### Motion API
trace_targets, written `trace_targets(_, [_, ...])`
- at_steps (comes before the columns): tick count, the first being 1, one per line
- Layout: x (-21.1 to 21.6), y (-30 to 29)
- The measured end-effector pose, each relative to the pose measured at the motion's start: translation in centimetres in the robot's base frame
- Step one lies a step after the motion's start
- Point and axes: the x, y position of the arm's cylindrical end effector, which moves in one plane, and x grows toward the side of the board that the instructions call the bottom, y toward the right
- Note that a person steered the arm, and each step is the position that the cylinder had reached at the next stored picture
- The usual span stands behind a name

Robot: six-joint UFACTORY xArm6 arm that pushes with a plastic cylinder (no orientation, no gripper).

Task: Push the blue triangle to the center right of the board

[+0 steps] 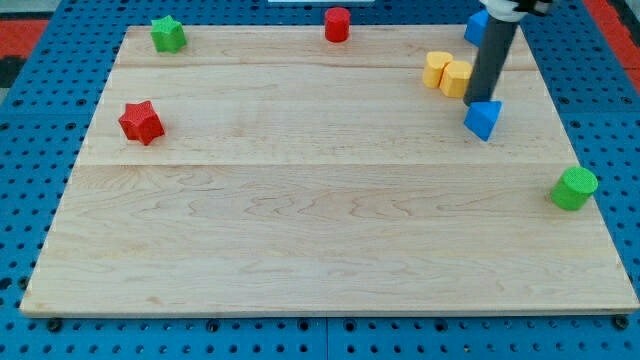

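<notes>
The blue triangle (484, 120) lies on the wooden board (320, 230) at the view's right, a little above mid-height. My tip (481, 102) touches the triangle's upper edge, with the dark rod rising straight up from it. A second blue block (475, 27) sits at the top right, partly hidden behind the rod.
A yellow block (447, 74) lies just left of the rod. A green cylinder (574, 188) stands at the right edge, below the triangle. A red cylinder (337, 24) is at top centre, a green star (168, 34) at top left, a red star (141, 122) at left.
</notes>
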Motion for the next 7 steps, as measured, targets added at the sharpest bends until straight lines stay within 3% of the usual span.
trace_targets(1, [-0.1,0.6])
trace_targets(2, [-2.4,-2.4])
trace_targets(3, [-2.0,-7.7])
trace_targets(4, [1.0,-8.6])
trace_targets(7, [2.9,-0.9])
